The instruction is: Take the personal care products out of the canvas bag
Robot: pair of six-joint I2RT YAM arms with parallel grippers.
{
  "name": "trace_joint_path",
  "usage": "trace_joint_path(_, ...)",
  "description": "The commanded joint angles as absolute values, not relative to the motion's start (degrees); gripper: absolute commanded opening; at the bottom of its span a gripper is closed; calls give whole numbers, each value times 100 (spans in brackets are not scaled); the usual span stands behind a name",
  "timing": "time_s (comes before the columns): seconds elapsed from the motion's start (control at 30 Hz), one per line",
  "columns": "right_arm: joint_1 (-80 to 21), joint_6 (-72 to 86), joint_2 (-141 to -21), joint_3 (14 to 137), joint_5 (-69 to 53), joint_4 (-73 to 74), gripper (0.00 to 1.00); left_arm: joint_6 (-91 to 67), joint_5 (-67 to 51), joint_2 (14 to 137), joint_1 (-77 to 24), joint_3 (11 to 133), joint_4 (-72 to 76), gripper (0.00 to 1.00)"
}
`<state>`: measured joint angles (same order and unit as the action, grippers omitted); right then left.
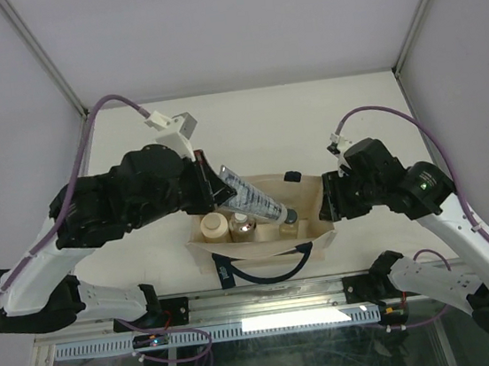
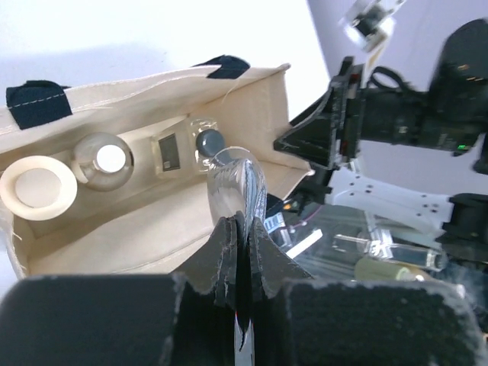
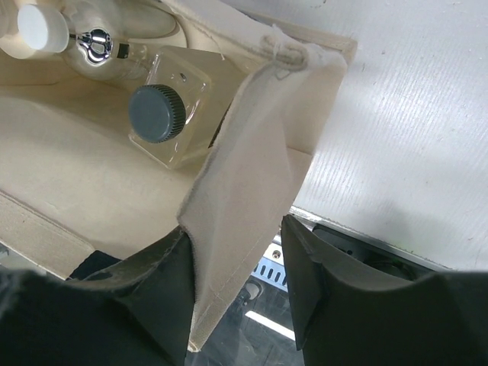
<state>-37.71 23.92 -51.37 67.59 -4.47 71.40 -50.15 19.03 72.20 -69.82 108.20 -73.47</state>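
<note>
Left fingers (image 2: pixel 221 263) were clamped on the flat tube (image 1: pixel 255 198), which hung tilted over the mouth of the canvas bag (image 2: pixel 114 229). Your right fingers (image 3: pixel 313 267) pinched the bag's end wall. If that pinch slipped, the bag could topple. Inside the bag stood the beige bottle (image 1: pixel 215 228), silvery bottle (image 1: pixel 244 227) and clear bottle (image 3: pixel 164 122).

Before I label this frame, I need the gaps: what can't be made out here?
- Print on the tube: left wrist view, blurred; its end is hidden in the left claw.
- Bodies of the bottles: every view, the canvas bag walls hide them.
- Grip of the right claw: right wrist view, canvas covers the contact.
</note>
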Motion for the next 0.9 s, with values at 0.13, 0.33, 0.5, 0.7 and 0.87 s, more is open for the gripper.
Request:
trace_joint_path(0.13, -3789, 2380, -4994, 6929, -258, 6992, 52, -5158, 2479, 6541, -7027, 11123, -6078, 0)
trace_joint_path(0.33, -3793, 2327, -4971, 6993, -185, 7074, 54, -4367, 3300, 6864, -7026, 11531, -5980, 0)
trace_joint_path(0.5, -3793, 2268, -4973, 6978, -81, 7117, 54, -3337, 4479, 7427, -7023, 12095, -5733, 0)
trace_joint_path(0.7, -3789, 2195, -5044, 7065, -102, 7149, 54, -2594, 4499, 7725, -6089, 12037, -5070, 0)
trace_joint_path(0.87, -3789, 2201, -5023, 7145, -44, 7124, 55, -2465, 3502, 7938, -4768, 11768, -4971, 0)
